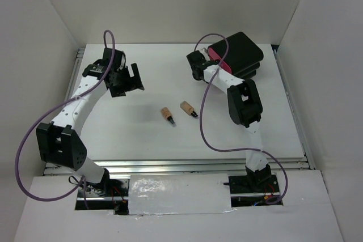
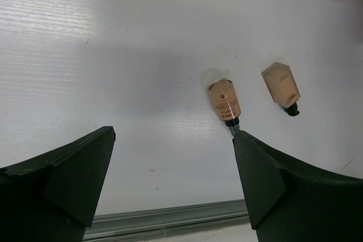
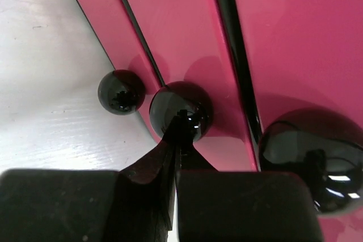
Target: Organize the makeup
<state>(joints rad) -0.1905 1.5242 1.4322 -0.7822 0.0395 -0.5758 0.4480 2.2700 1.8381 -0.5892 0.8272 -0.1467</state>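
Note:
Two tan little bottles with black caps lie on the white table, one left of the other. Both show in the left wrist view, the nearer and the farther. My left gripper is open and empty, up and to the left of them. My right gripper is at the front of the black box. Its jaws are shut, with the tips against the middle black knob of a pink drawer. The compacts and sachets are out of view.
The box stands at the back right. Two more round black knobs show, one at the left and one at the right. White walls enclose the table. A metal rail runs along its near edge.

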